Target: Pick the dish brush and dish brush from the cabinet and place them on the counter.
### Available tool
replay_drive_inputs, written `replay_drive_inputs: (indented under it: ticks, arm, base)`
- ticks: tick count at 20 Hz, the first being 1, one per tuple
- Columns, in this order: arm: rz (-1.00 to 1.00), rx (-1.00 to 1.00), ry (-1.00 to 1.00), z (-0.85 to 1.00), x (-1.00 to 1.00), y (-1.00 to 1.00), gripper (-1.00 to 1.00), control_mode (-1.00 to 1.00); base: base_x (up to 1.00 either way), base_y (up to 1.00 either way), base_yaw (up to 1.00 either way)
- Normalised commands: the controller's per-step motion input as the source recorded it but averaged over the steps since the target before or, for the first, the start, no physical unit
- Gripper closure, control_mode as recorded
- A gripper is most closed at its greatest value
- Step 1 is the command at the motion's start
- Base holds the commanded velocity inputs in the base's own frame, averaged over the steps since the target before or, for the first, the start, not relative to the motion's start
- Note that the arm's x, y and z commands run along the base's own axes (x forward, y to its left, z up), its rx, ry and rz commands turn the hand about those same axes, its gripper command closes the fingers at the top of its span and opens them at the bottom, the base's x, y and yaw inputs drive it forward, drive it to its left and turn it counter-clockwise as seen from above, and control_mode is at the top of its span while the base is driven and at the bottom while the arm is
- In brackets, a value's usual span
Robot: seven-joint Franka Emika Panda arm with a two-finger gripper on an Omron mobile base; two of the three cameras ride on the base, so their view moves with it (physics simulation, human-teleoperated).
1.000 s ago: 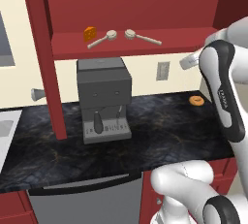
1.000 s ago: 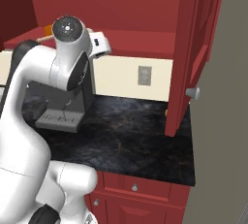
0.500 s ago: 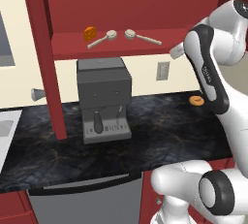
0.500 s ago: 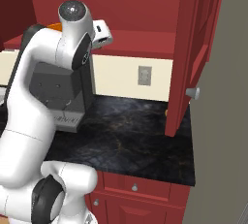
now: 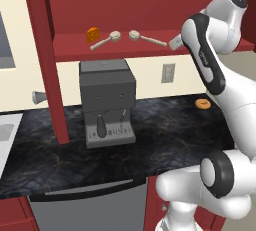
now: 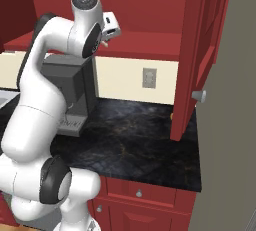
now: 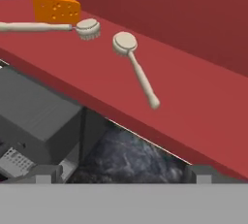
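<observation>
Two pale beige dish brushes lie on the red inner shelf of the open cabinet (image 5: 150,50). The right dish brush (image 5: 146,38) (image 7: 137,68) points its handle toward my hand. Left of it, the other dish brush (image 5: 106,40) (image 7: 48,26) lies with its head next to the first one's head. My gripper (image 5: 175,42) (image 6: 111,26) (image 7: 123,174) hovers at shelf height, just right of the right brush's handle. It is open and holds nothing. Below lies the black veined counter (image 5: 165,130) (image 6: 135,140).
An orange block (image 5: 92,34) (image 7: 56,8) sits behind the left brush. A grey coffee machine (image 5: 107,102) (image 6: 75,100) stands under the shelf. The cabinet doors (image 5: 42,50) (image 6: 200,55) hang open on both sides. A small donut (image 5: 202,103) lies at the counter's right.
The arm has risen and swung left, bringing the hand from just below the shelf's edge up to shelf height near the right brush. The brushes have not moved.
</observation>
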Motion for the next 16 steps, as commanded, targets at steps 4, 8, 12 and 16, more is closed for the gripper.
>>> replay_drive_inputs:
  ticks: [4,8,12,16]
  arm:
    - [0.0,0.0,0.0,-0.07,0.54,0.0,-1.0,-1.0]
    - [0.0,0.0,0.0,-0.04,0.5,0.0,-1.0,-1.0]
    - [0.0,0.0,0.0,-0.06,0.5,0.0,-1.0,-1.0]
    - [0.0,0.0,0.0,-0.05,0.46,0.01,-1.0,-1.0]
  base:
    - [0.0,0.0,0.0]
    - [0.0,0.0,0.0]
    - [0.0,0.0,0.0]
    - [0.0,0.0,0.0]
